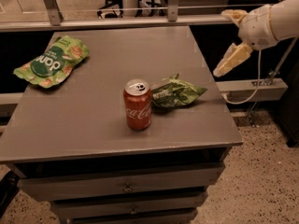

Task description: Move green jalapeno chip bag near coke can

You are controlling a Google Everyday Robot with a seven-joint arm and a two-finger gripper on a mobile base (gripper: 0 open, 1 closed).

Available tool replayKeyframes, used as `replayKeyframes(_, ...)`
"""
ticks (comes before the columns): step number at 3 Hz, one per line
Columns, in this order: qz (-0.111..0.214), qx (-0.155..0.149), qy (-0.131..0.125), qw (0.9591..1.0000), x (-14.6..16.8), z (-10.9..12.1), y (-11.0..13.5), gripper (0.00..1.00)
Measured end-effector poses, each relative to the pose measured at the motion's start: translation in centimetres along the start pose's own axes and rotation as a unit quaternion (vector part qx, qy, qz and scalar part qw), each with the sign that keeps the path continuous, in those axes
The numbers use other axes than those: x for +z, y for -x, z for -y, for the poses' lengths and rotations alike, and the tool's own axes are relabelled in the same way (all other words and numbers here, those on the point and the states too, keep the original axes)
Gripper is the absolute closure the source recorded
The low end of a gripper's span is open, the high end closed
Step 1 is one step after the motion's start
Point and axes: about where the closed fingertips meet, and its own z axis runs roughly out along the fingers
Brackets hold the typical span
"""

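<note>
The green jalapeno chip bag (176,94), olive green with a dark label band, lies flat on the grey table right of centre. The coke can (138,104), red with a silver top, stands upright just left of the bag, almost touching it. My gripper (230,42) is up at the right, beyond the table's right edge and above its level, well clear of the bag. Its two pale fingers are spread apart and hold nothing.
A larger bright green bag with a round logo (50,62) lies at the table's far left. The grey table (93,139) has drawers below. A rail runs behind it, and a white cable hangs at the right (256,85).
</note>
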Motion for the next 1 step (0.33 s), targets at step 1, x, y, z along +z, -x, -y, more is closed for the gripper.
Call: replayKeyframes(1,-0.006,-0.002,-0.011,0.9999,-0.66,0.73,-0.29,0.00)
